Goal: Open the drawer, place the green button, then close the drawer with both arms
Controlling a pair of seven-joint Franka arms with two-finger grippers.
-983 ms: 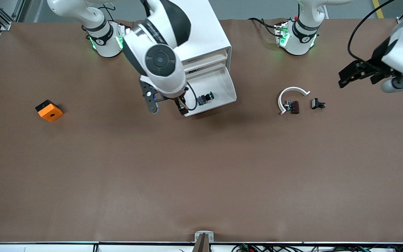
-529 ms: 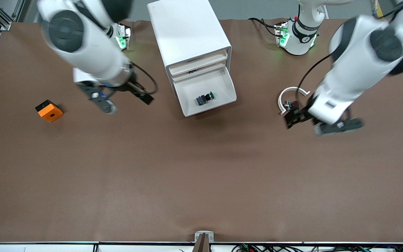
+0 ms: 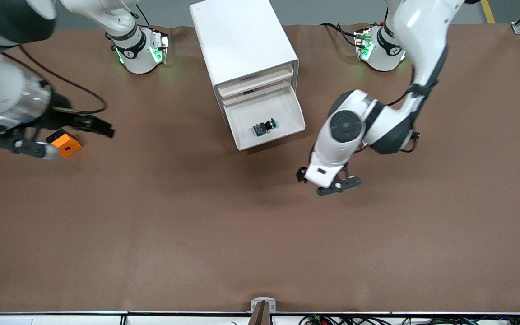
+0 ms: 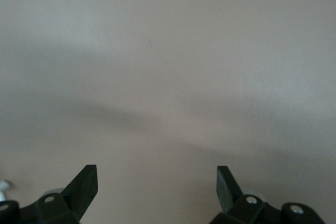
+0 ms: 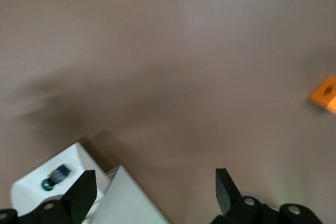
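Your right gripper point(image 3: 63, 135) has swung off the drawer point(image 3: 266, 122) to hover high over bare table between it and the orange cube point(image 3: 63, 143), jaws wide. The button point(image 3: 263, 127) lies in the open drawer, so placing looks done. Your left gripper point(image 3: 330, 180) has come in over bare table nearer the camera than the drawer, jaws wide, likely for closing. Of the wrist views, only the right one shows the button point(image 5: 54, 177) from above.

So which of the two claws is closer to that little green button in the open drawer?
Left. The left gripper hangs over bare table just off the drawer holding the button; the right gripper is high up, off toward the orange cube.
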